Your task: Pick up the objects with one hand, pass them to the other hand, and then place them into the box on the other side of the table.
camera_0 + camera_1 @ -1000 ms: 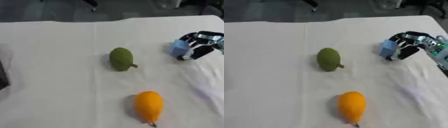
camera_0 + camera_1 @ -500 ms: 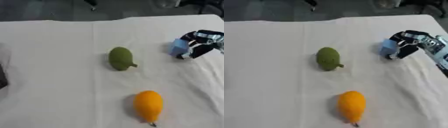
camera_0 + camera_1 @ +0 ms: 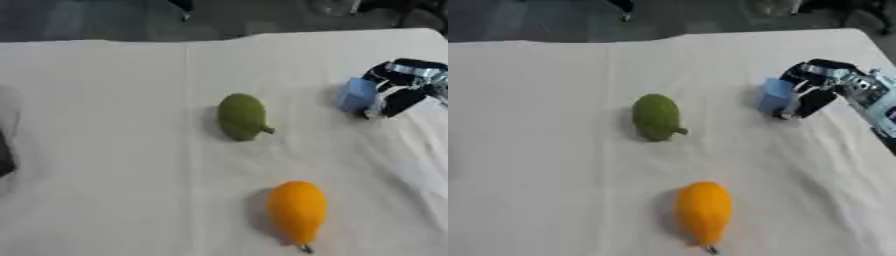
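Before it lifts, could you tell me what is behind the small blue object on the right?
The right hand is to the right of the blue object, fingers curled round it. The object's far side is hidden.

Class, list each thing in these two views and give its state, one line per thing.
Blue object: upright on the cloth, the right hand's fingers curled round it.
Right hand: shut on the blue object.
Green fruit: lying free, untouched.
Orange fruit: lying free, stem toward the near edge.
White cloth: spread flat, creased.
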`<act>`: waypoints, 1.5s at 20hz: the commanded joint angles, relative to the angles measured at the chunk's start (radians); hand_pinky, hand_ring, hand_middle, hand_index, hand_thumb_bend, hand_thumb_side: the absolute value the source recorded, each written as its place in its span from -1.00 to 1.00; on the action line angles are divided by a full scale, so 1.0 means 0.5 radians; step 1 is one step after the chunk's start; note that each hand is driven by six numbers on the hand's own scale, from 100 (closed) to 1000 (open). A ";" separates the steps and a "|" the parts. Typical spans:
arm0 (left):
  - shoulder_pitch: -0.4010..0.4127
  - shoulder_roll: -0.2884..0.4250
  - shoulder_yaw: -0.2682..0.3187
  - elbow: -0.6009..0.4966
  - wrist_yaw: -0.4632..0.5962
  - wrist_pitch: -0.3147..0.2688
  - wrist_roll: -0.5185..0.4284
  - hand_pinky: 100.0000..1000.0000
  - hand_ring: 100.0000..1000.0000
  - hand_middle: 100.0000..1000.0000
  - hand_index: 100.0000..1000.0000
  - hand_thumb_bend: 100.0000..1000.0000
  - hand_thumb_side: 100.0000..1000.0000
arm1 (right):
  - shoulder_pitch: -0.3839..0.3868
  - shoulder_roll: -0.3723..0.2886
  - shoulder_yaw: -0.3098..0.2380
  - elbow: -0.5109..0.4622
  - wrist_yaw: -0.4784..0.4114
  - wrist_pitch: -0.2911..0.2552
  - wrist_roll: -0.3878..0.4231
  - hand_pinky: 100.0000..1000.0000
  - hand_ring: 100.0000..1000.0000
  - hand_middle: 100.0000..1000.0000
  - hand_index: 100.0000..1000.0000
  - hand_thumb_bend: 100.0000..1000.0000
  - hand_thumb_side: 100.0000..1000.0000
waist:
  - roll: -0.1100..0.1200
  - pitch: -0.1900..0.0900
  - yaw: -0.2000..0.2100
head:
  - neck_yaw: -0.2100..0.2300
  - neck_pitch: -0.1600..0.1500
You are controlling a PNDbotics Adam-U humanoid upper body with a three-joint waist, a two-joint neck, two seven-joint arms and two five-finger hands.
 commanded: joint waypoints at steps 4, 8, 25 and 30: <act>-0.007 0.033 0.026 -0.029 -0.002 -0.003 0.009 0.60 0.42 0.61 0.64 0.07 0.11 | -0.021 -0.075 -0.022 -0.038 -0.056 0.031 -0.092 0.64 0.56 0.04 0.08 -0.36 -1.00 | -0.001 -0.026 -0.003 | -0.009 -0.015; -0.005 0.034 0.027 -0.029 -0.002 -0.004 0.010 0.60 0.42 0.61 0.64 0.07 0.11 | -0.018 -0.076 -0.019 -0.045 -0.099 0.057 -0.151 0.62 0.54 -0.02 -0.05 -0.40 -1.00 | -0.002 -0.032 -0.007 | -0.008 -0.010; 0.022 0.068 0.027 -0.028 -0.021 -0.001 0.015 0.60 0.43 0.61 0.64 0.08 0.10 | -0.003 -0.111 -0.024 -0.315 -0.434 0.110 -0.378 0.54 0.40 -0.22 -0.14 -0.44 -1.00 | 0.014 -0.166 -0.108 | 0.093 0.079; -0.007 0.118 0.019 -0.038 -0.039 0.004 0.014 0.59 0.43 0.61 0.64 0.09 0.08 | 0.004 -0.043 -0.012 -0.484 -0.579 0.149 -0.462 0.43 0.34 -0.23 -0.13 -0.45 -1.00 | 0.028 -0.246 -0.161 | 0.153 0.142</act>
